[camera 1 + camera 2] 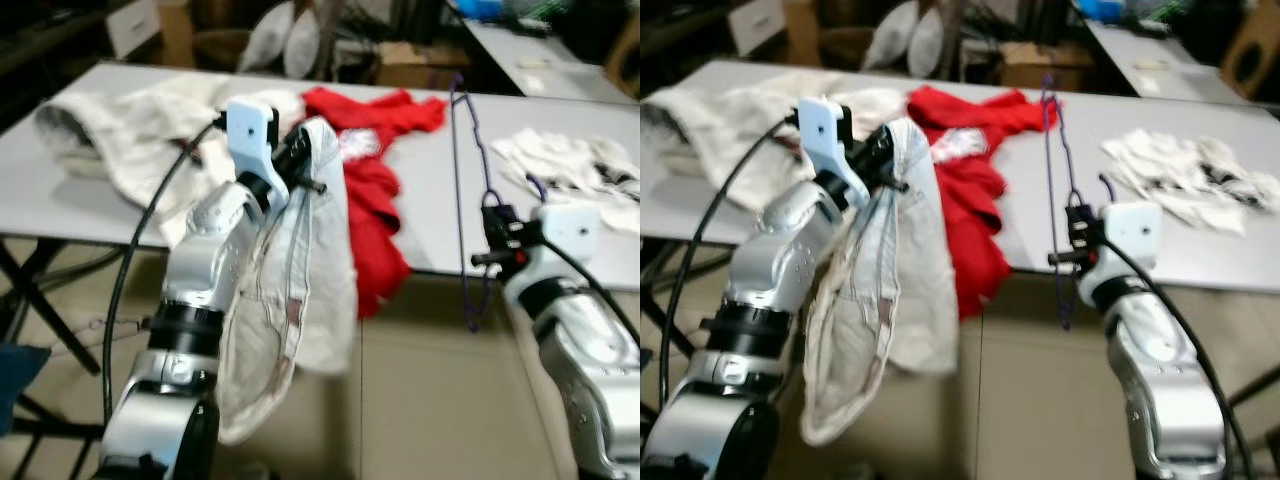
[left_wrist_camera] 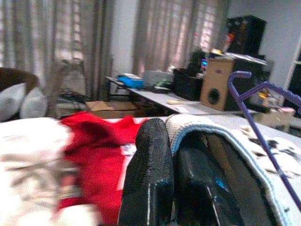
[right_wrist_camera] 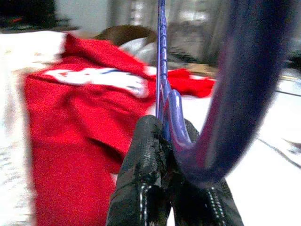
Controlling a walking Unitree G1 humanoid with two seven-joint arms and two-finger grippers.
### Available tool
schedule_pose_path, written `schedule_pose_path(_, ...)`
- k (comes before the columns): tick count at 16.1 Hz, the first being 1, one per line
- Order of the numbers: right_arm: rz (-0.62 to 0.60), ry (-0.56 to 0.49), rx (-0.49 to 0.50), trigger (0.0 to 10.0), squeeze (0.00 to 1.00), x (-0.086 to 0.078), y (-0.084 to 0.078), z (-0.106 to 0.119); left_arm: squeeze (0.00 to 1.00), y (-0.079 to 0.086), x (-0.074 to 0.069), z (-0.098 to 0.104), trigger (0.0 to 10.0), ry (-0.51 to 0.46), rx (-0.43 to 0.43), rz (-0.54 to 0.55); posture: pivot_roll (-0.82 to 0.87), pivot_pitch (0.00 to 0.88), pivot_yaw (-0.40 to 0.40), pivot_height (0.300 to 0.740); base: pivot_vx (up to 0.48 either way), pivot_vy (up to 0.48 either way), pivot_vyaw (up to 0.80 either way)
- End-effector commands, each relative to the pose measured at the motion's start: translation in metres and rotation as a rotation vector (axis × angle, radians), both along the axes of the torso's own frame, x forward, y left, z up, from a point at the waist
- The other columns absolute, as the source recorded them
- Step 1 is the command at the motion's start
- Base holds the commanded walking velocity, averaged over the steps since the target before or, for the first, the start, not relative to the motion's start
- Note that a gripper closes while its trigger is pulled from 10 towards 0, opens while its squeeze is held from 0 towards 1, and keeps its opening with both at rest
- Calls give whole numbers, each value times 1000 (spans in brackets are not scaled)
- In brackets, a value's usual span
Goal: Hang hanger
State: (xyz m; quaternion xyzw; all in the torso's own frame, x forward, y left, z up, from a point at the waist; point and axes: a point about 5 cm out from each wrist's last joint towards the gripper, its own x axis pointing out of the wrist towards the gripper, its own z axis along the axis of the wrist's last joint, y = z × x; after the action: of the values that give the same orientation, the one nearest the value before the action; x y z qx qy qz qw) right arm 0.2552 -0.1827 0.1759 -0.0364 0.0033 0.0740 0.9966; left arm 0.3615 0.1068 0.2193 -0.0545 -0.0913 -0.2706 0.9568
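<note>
Grey table (image 1: 90, 215) ahead, red shirt (image 1: 375, 180) draped over near edge at 12 o'clock, more laundry heaped at 10 and 2. Left gripper (image 1: 300, 160) clamped on white garment (image 1: 300, 290), held off table. Right gripper (image 1: 497, 240) pinching purple hanger (image 1: 468, 190) upright. Step, by my read: threading hanger into garment. Next: bring hanger arm toward garment opening at 9 o'clock.

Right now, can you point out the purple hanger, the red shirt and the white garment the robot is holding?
purple hanger (image 1: 462, 180): left eye view, its long side.
red shirt (image 1: 372, 190): left eye view, its middle folds.
white garment (image 1: 322, 280): left eye view, its hanging cloth.
</note>
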Motion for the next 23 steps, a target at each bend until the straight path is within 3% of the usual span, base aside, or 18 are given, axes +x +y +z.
schedule_pose_path(1, 3, -4, -6, 10000, 0, 2, -1, 3, 0, -9, 4, 29, 10000, -97, -17, -39, 17, 0, -64, 740, 409, 0, 0)
schedule_pose_path(2, 8, -5, -5, 10000, 0, 5, -1, 4, 0, -20, 10, 52, 10000, -151, -35, -99, 22, 0, -68, 740, 416, 0, 0)
schedule_pose_path(3, 7, -10, -4, 10000, 0, 8, -1, 5, 0, -30, 18, 90, 10000, -230, -70, -144, 23, 0, -66, 740, 416, 0, 0)
schedule_pose_path(4, -5, -20, 2, 10000, 0, 10, -1, 7, 0, -28, 29, 160, 10000, -358, -116, -92, 24, 0, -61, 740, 382, 0, 0)
schedule_pose_path(5, -13, -24, 3, 10000, 0, 11, -2, 7, 0, -20, 31, 193, 10000, -417, -128, -16, 22, 0, -58, 740, 364, 0, 0)
schedule_pose_path(6, -16, -25, 3, 10000, 0, 11, -3, 7, 0, -16, 30, 206, 10000, -437, -138, 18, 23, 0, -57, 740, 364, 0, 0)
schedule_pose_path(7, -33, -32, 2, 10000, 0, 11, -5, 7, 0, 3, 28, 237, 10000, -496, -131, 175, 7, 0, -37, 740, 337, 0, 0)
schedule_pose_path(8, -52, -43, 2, 10000, 0, 10, -7, 9, 0, 19, 24, 255, 10000, -518, -152, 282, -3, 0, -20, 740, 304, 0, 0)
schedule_pose_path(9, -72, -53, 8, 10000, 0, 10, -9, 10, 0, 27, 24, 259, 10000, -521, -145, 330, -8, 0, -11, 740, 285, 0, 0)
schedule_pose_path(11, -91, -58, 13, 10000, 0, 10, -12, 10, 0, 33, 30, 250, 10000, -494, -108, 378, -9, 0, -6, 740, 274, 0, 0)
schedule_pose_path(12, -91, -59, 14, 10000, 0, 10, -11, 10, 0, 34, 42, 219, 10000, -428, -7, 413, -9, 0, -6, 740, 255, 0, 0)
schedule_pose_path(13, -90, -59, 15, 10000, 0, 10, -10, 10, 0, 33, 46, 207, 10000, -409, 39, 424, -8, 0, -7, 740, 255, 0, 0)
schedule_pose_path(14, -79, -56, 16, 10000, 0, 10, -8, 9, 0, 31, 60, 154, 10000, -291, 176, 427, -2, 0, -15, 740, 0, 0, 0)
schedule_pose_path(16, -64, -49, 15, 10000, 0, 11, -4, 7, 0, 31, 67, 59, 10000, -75, 426, 416, -2, 0, -19, 740, 0, 0, 0)
schedule_pose_path(18, -59, -44, 12, 10000, 0, 11, -3, 6, 0, 34, 63, 22, 10000, 16, 501, 388, -4, 0, -17, 740, 0, 0, 0)
schedule_pose_path(20, -52, -37, 10, 10000, 0, 10, -2, 4, 0, 38, 55, -22, 10000, 158, 628, 283, -8, 0, -6, 740, 0, 0, 0)
schedule_pose_path(21, -52, -35, 10, 10000, 0, 8, -2, 3, 980, 39, 53, -24, 10000, 176, 602, 229, -8, 0, -5, 740, 0, 0, 0)
schedule_pose_path(23, -54, -31, 11, 10000, 0, 7, -2, 2, 1000, 43, 54, -18, 10000, 172, 584, 194, -7, 0, -3, 740, 0, 0, 0)
